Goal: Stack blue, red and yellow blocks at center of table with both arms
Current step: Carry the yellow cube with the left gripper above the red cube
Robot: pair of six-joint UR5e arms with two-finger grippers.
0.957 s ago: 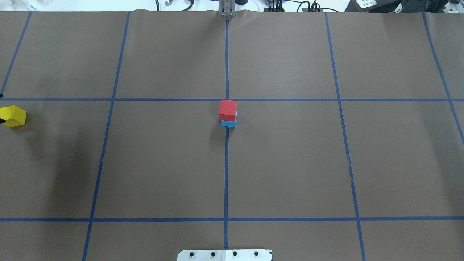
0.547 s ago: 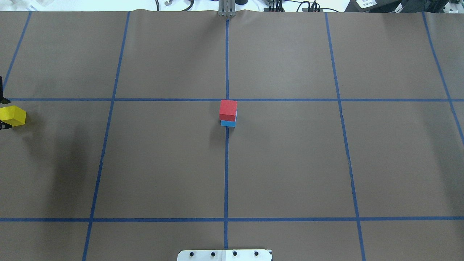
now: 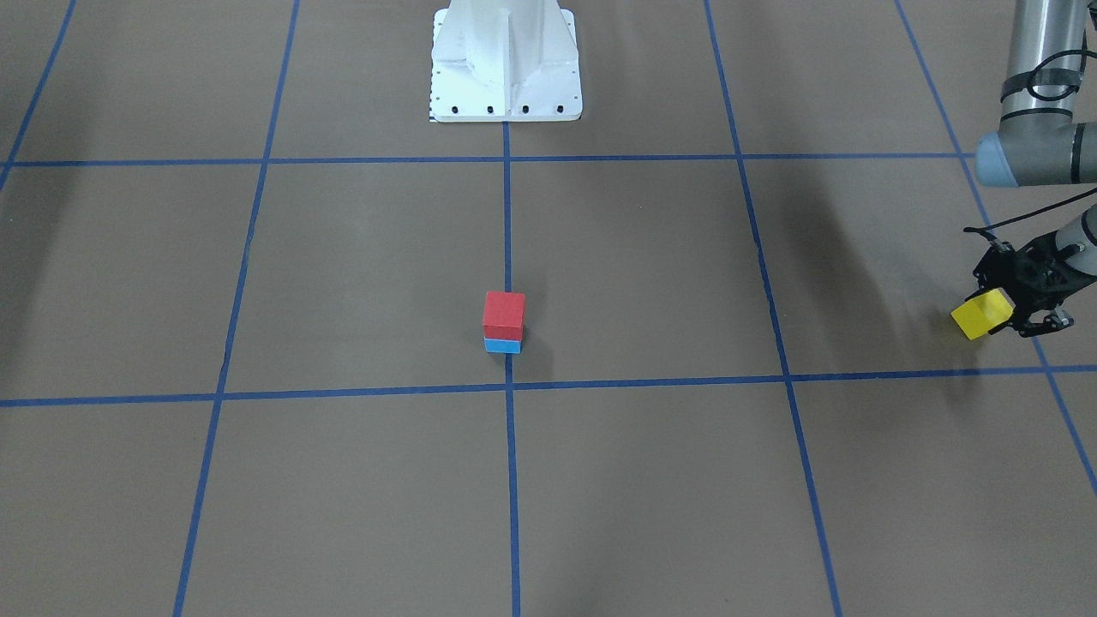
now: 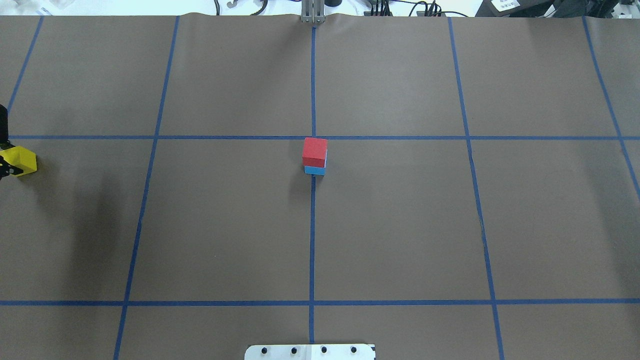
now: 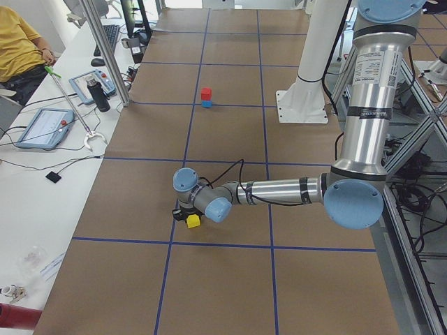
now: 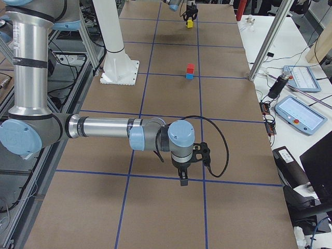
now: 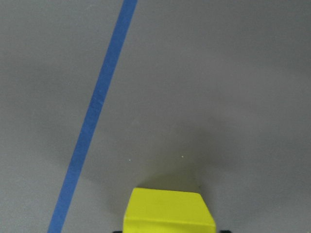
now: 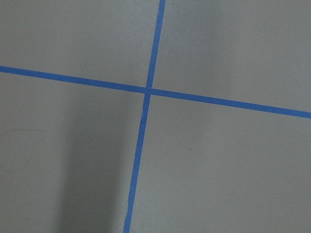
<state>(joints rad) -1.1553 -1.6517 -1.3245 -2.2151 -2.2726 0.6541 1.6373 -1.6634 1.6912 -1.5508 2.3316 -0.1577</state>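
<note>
A red block (image 4: 315, 151) sits on a blue block (image 4: 314, 170) at the table's centre, also in the front view with red (image 3: 503, 315) over blue (image 3: 502, 346). The yellow block (image 4: 24, 161) is at the table's far left edge. My left gripper (image 3: 1010, 302) is closing on the yellow block (image 3: 983, 314), which rests on the table. It fills the bottom of the left wrist view (image 7: 167, 211). My right gripper (image 6: 182, 179) shows only in the exterior right view, over bare table. I cannot tell whether it is open or shut.
The robot's white base (image 3: 506, 60) stands at the near middle edge of the table. Blue tape lines (image 4: 312, 225) divide the brown table cover into squares. An aluminium post (image 5: 108, 52), tablets and a seated operator (image 5: 17, 42) are along the far edge.
The left gripper's fingers have come into view at the left edge and closed in on the yellow block. The red and blue stack has not moved.
</note>
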